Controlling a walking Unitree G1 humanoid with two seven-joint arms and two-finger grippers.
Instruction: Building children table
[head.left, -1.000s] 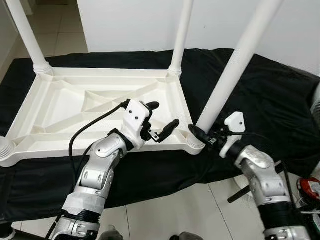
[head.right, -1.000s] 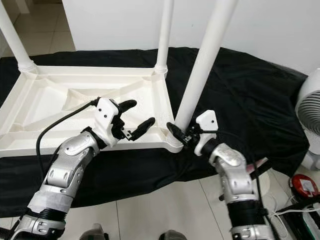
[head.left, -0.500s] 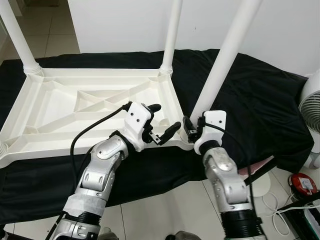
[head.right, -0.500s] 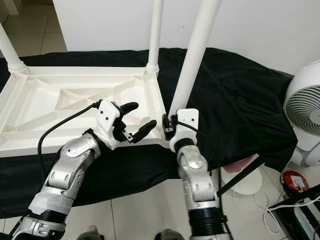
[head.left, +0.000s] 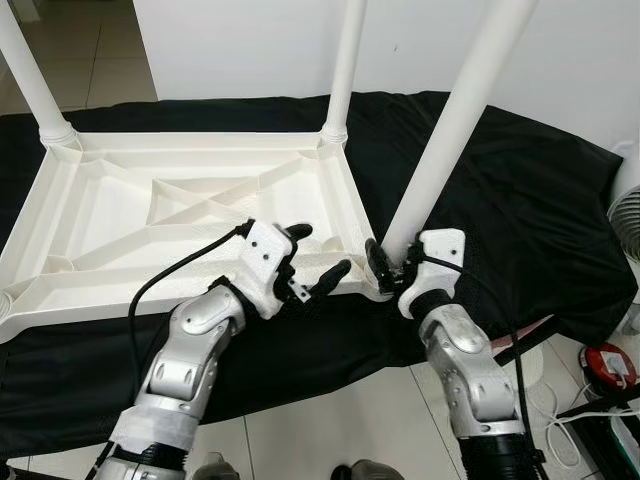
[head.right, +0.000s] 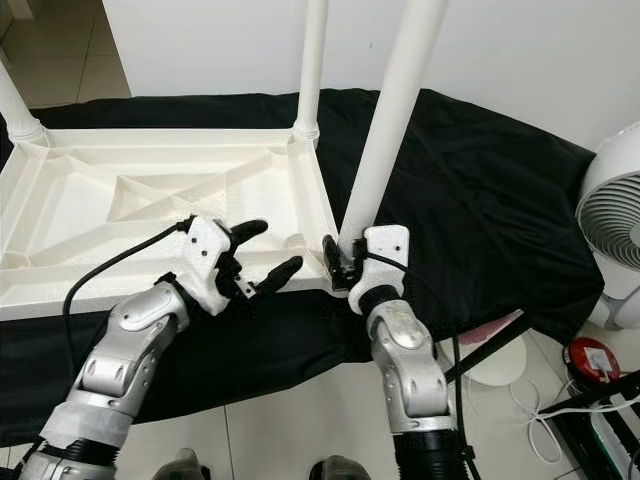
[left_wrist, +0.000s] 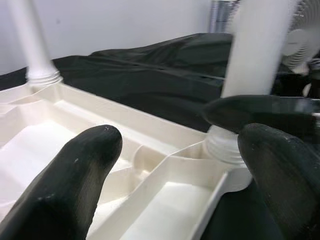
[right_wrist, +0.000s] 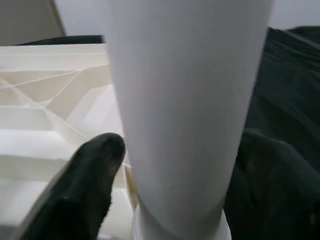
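Note:
A white plastic table top (head.left: 120, 215) lies upside down on a black cloth (head.left: 520, 190), with white legs standing up from its corners. My right gripper (head.left: 386, 272) is at the foot of the near right leg (head.left: 450, 130), one black finger (right_wrist: 92, 180) on each side of it, shut on the leg. The left gripper (head.left: 320, 250) hovers open just above the table top's near rim, left of that leg. Between its fingers (left_wrist: 75, 175), the left wrist view looks at the ribbed corner and the leg's threaded base (left_wrist: 225, 147).
Two more legs stand at the far right corner (head.left: 345, 60) and the far left corner (head.left: 30, 75). A white fan (head.right: 615, 215) stands on the right, with a red object (head.right: 590, 358) and cables on the tiled floor. A white wall is behind.
The right arm has swung in from the right and turned around the foot of the leg, still gripping it. The left gripper has sunk slightly toward the near rim. The camera has shifted.

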